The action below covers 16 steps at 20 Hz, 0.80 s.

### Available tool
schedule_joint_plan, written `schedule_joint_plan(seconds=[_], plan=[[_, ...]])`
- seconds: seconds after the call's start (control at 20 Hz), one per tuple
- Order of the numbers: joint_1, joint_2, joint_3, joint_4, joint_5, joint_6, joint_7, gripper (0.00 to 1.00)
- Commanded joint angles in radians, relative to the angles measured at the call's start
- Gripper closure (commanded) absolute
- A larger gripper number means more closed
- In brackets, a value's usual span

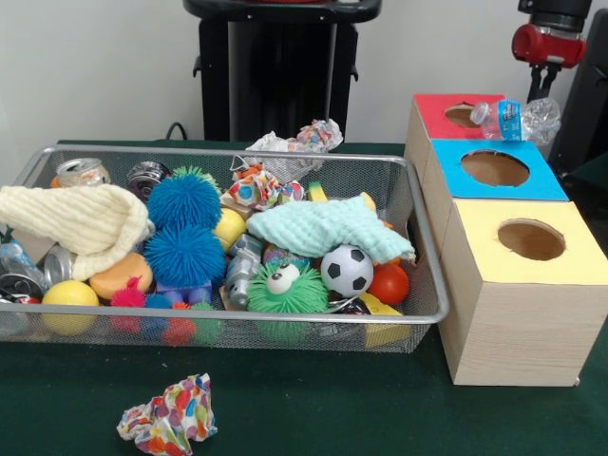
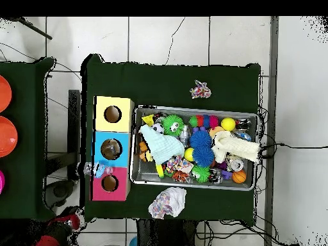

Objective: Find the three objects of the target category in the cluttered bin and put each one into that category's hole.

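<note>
Lying at the upper right of the front view, a crushed bottle (image 1: 518,120) rests beside the red-topped box's hole (image 1: 462,115), in front of the gripper (image 1: 543,81) whose jaws' state cannot be told; it seemingly needs nudging in.

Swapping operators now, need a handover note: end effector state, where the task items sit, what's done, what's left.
End effector: past the far corner of the red-topped box; open or shut not visible.
Plastic bottle: lies on its side at that box's edge, beside the hole, not in it. Whether it is gripped is unclear.
Wire basket: still piled with spiky balls, cloths, cans, a soccer ball. What may be another clear bottle shows at its end farthest from the boxes; uncertain.
Done: no drop confirmed; nothing visible inside the hole.
Left: get this bottle into the red box's hole, then search the basket for the others.
</note>
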Motion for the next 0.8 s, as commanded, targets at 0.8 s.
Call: schedule_joint_plan(seconds=[0.8], plan=[[-0.126, 0.002, 0.116, -0.12, -0.073, 0.078, 0.125, 1.0]])
